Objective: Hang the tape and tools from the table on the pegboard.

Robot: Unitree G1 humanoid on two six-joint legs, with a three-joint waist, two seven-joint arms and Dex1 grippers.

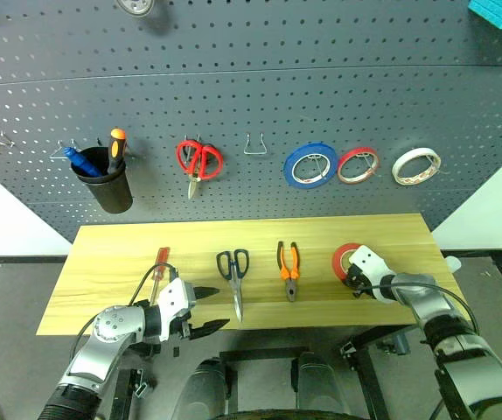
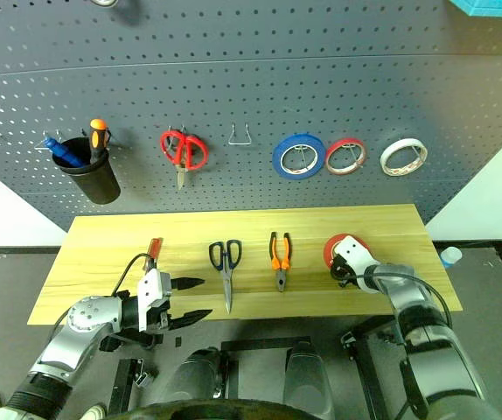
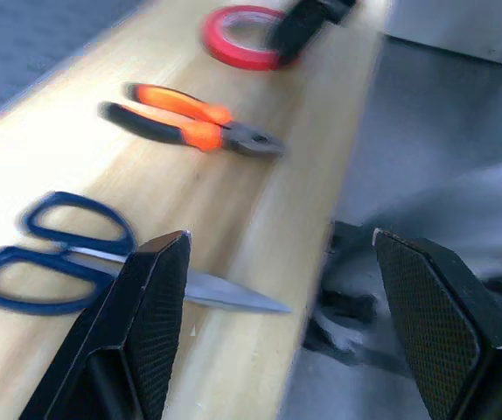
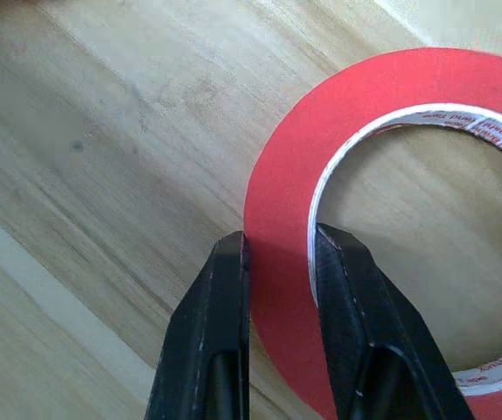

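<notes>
Big dark pegboard [image 1: 251, 105] across the back, and it already carries a cup, red scissors and three rolls on hooks, with one bare hook [image 1: 254, 144] between the red scissors and the blue roll. Below it the long pale table [image 1: 128, 249] runs side to side, and four things lie on it in a row: screwdriver, scissors, pliers, tape.

The right gripper [image 4: 277, 254] is clamped on the tape [image 4: 391, 210], one finger outside the red band and one inside the hole, pinching the wall of the roll. The tape lies flat at the right end of the table, hole facing straight up, so it has no long axis to speak of. For this step I'd want a firm pinch and a straight lift, then a turn of the roll so its hole faces the board before it slides onto a hook. A loose pinch could let the roll swing.

The left gripper [image 3: 277, 289] hangs open and empty over the near edge of the table, just by the scissors' tip.

The blue scissors [image 1: 233, 280] lie lengthwise front to back, handles toward the board, blades toward the robot. The pliers [image 1: 289, 267] lie the same way, orange handles at the board side, jaws nearest the robot. The screwdriver [image 1: 156, 267], smallest, slants slightly, red handle away and shaft running toward the left gripper.
</notes>
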